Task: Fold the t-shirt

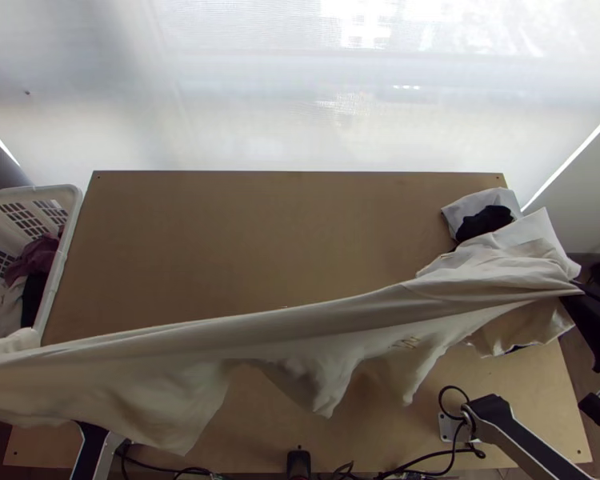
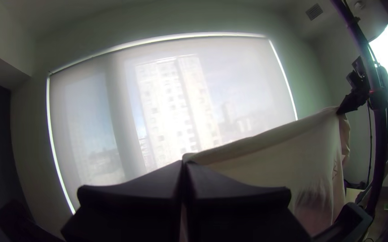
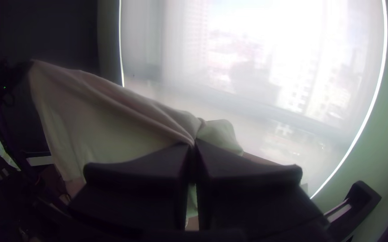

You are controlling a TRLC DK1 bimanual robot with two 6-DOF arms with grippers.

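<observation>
The cream t-shirt hangs stretched across the table from left to right, its lower part draping in loose folds. At the right my right gripper holds a gathered bit of it. In the right wrist view the right gripper is shut on the shirt, with a flap of cloth beyond the fingertips. The left wrist view has my left gripper shut on a corner of the shirt, whose upper edge slopes up to the other arm's gripper.
A white basket with dark and light clothes stands left of the table. At the table's back right corner lie a grey cloth and a black cloth, partly beside the shirt. Cables run along the near edge.
</observation>
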